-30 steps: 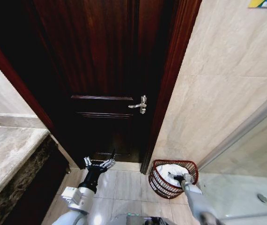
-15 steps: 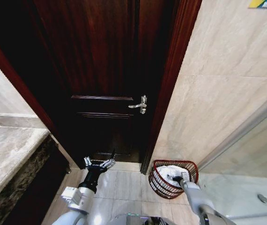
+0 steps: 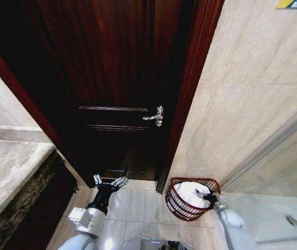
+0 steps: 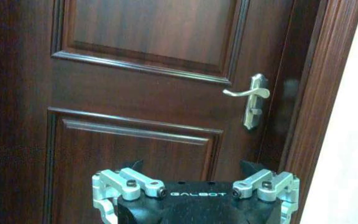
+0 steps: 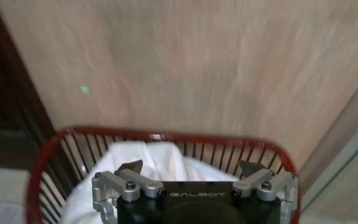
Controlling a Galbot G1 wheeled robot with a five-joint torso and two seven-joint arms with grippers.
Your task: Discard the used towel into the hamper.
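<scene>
towel: lying inside hamper on floor by wall | right gripper: spread, released, at hamper rim | left gripper: spread, idle before door | task: drop looks done

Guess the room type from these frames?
Likely a bathroom: a glass shower screen and white tray with a drain, beige tiled walls, a marble counter, and a white towel in the reddish-brown wire hamper beside the dark wooden door.
</scene>
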